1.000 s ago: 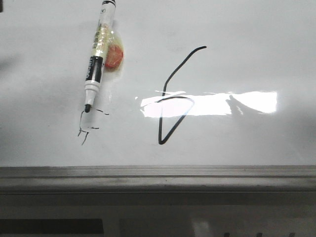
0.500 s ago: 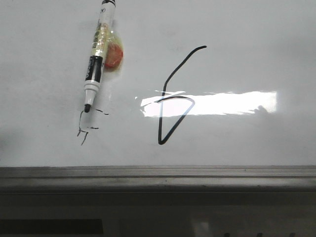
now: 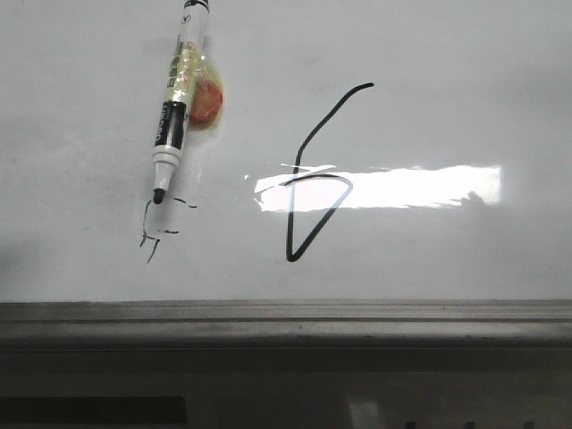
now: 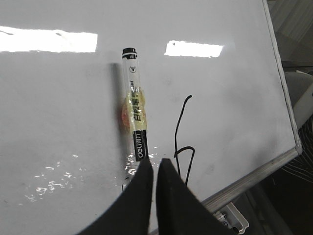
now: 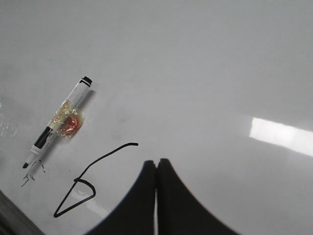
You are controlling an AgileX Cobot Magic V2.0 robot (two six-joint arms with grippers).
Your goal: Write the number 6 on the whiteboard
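The number 6 (image 3: 313, 174) stands drawn on the whiteboard (image 3: 447, 89), right of centre in the front view — its pointed loop toward the grey near edge. So the writing looks done.

The marker (image 3: 177, 98) lies flat to the figure's left, near but apart; its long axis runs from 12 to 6 o'clock, with its tip at 6 beside a faint scribble (image 3: 159, 228).

The left gripper (image 4: 155, 164) hangs clenched and empty over the marker's tip end — the nearer arm. The right gripper (image 5: 156, 164), also closed on nothing, hovers beyond the figure.
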